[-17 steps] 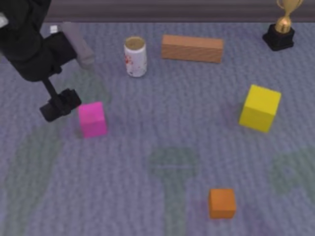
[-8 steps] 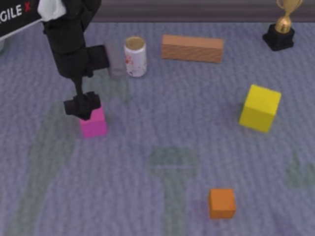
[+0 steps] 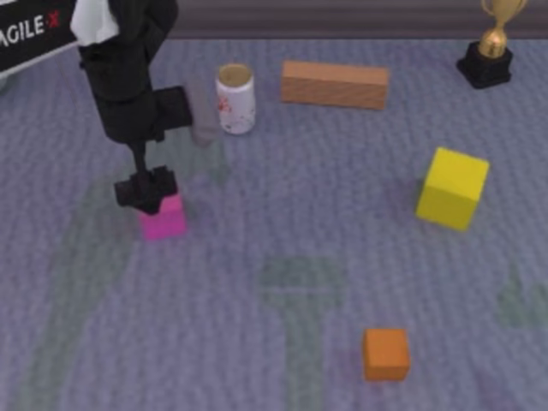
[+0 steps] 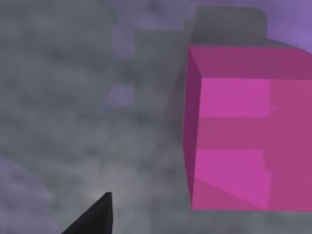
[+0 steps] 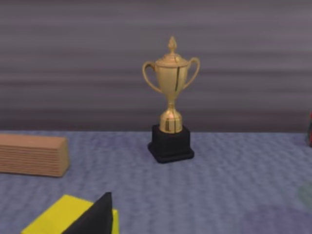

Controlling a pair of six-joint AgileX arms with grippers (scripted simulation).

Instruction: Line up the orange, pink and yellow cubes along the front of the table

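From above, the left gripper (image 3: 147, 190) sits over the far edge of the pink cube (image 3: 164, 220) at the table's (image 3: 257, 214) 9 o'clock; whether its fingers are apart I cannot tell. The yellow cube (image 3: 452, 187) lies at 3 o'clock, the orange cube (image 3: 385, 354) near 5 o'clock.

The left wrist view shows the pink cube (image 4: 248, 129) close, 1 dark fingertip (image 4: 95, 217) beside it.

The right wrist view shows a trophy (image 5: 170, 105), a wooden block (image 5: 31, 154) and the yellow cube's corner (image 5: 63, 214).

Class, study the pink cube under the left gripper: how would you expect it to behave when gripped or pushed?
The pink cube probably stays rigid: its edges look straight and sharp in the left wrist view. It sits flat on the table, so it should slide rather than roll. Its flat faces likely suit the left gripper; whether it is heavy cannot be told.
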